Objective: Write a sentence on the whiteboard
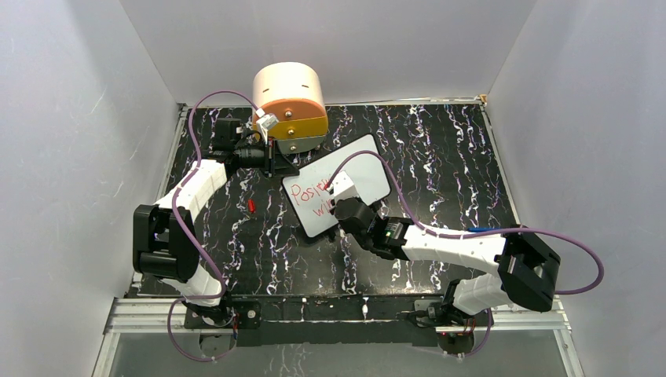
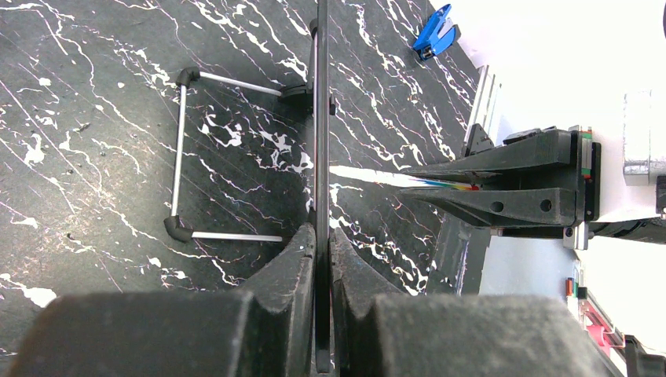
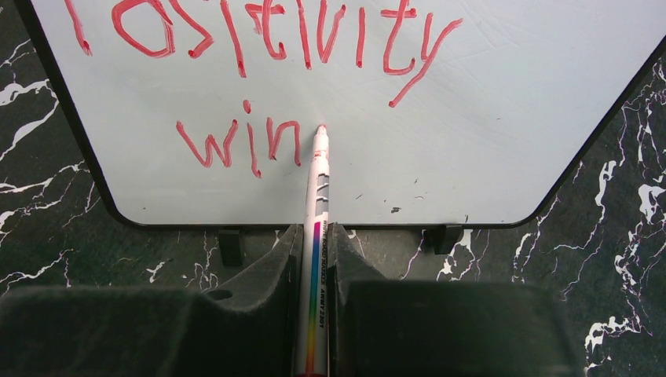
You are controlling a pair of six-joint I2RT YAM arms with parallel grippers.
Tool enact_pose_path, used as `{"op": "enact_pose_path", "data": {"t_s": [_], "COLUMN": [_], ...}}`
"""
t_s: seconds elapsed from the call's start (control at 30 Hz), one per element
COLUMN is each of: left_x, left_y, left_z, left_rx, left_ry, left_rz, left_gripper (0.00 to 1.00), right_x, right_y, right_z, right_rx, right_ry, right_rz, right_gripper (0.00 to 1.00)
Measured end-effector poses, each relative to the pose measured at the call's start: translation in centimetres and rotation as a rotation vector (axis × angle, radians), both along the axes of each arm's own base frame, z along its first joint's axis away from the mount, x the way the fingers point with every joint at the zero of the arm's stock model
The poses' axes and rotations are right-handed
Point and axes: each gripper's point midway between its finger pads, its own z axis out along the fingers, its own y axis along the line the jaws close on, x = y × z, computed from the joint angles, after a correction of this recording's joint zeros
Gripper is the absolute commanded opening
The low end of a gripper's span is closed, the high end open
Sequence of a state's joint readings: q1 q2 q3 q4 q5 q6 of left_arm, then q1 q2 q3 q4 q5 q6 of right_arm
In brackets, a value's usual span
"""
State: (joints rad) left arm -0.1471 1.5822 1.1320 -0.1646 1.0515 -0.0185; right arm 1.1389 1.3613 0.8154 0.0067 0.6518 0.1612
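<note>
At the left, the left hand (image 2: 322,236) was clamped on the thin edge of the flat white rectangular whiteboard (image 3: 487,118) with rounded corners and a thin black rim. Its 2 black fingers (image 2: 294,259) pressed against either face. Near that arm, a small red piece (image 1: 251,206) lay alone on the black, white-veined desk (image 1: 455,157). Just past the hand stood a round cream drawer unit (image 1: 289,88) with an orange front.

The whiteboard stood near the middle of the desk, just in front of the drawer unit, resting on its lower edge. A silver wire stand (image 2: 182,153) with black corners lay on the side away from the writing.

Across the board ran the red handwritten sentence (image 3: 267,31) in 2 slanted lines, "Positivity" above and "win" below. The right hand (image 3: 316,236) was closed tight on a white marker (image 3: 320,177) with a rainbow stripe along its barrel. The marker's red tip touched the board just right of the "n". Further right, a small blue plastic object (image 2: 433,31) lay on the desk, well apart from the board.
</note>
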Motion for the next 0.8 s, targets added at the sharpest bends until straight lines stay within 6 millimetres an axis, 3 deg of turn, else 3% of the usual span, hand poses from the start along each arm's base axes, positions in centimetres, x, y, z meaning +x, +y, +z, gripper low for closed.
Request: {"op": "enact_pose_path", "data": {"t_s": [0.8], "left_x": [0.01], "left_y": [0.0], "left_z": [-0.02], "left_rx": [0.0], "left_ry": [0.0], "left_rz": [0.0], "left_gripper": [0.0], "right_x": [0.05], "right_y": [-0.03], "right_z": [0.05], "right_rx": [0.01], "right_ry": [0.001], "right_rz": [-0.012], "right_gripper": [0.0]}}
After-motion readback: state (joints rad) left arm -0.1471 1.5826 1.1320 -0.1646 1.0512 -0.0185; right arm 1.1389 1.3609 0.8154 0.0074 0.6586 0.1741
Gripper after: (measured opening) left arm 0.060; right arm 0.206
